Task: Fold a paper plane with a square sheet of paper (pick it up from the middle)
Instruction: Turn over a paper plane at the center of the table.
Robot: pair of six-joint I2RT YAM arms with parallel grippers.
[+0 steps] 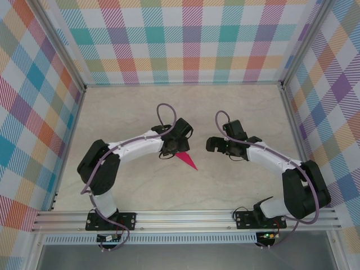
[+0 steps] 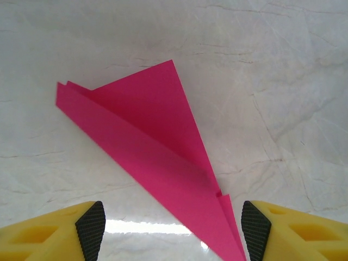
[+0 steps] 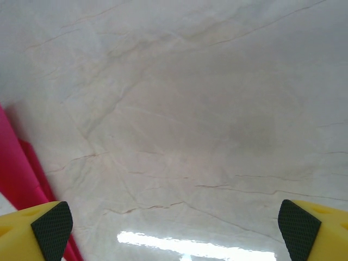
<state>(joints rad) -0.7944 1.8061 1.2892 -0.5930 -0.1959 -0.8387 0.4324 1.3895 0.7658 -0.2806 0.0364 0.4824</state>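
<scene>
The magenta paper plane (image 1: 187, 161) lies flat on the table as a narrow pointed dart, tip toward the near right. My left gripper (image 1: 173, 151) hangs right over its wide end. In the left wrist view the paper plane (image 2: 157, 157) runs diagonally between my open fingers (image 2: 91, 228), touching neither pad. My left gripper (image 2: 171, 231) holds nothing. My right gripper (image 1: 216, 145) stands open to the right of the plane, a short gap away. The right wrist view has the plane's edge (image 3: 22, 174) at far left and bare table between the wide-spread fingertips (image 3: 298, 228) of my right gripper (image 3: 175, 231).
The pale marble-patterned tabletop (image 1: 236, 112) is walled on three sides by checked panels (image 1: 180, 39). An aluminium rail (image 1: 185, 216) carries both arm bases at the near edge. Cables loop above each wrist.
</scene>
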